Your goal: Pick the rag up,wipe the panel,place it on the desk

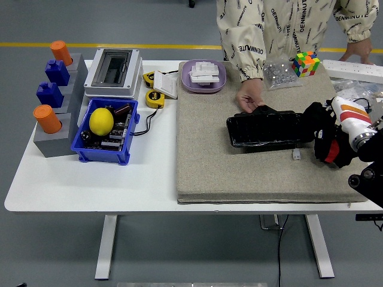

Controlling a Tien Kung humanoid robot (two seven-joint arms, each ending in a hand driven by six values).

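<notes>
Gripping black rag (317,122), robot hand (330,139), panel (268,130) edge

bare mat (209,161) left of panel (266,130), person's hand (248,98) seemingly touching behind

The panel (269,130) is a glossy black rectangle lying flat on the grey felt mat (209,155) that covers the right part of the white bench (90,185), its long side running left to right. The rag (320,128) is a dark, bunched cloth pressed against the panel's right end, gripped in the right hand (341,140).
</notes>
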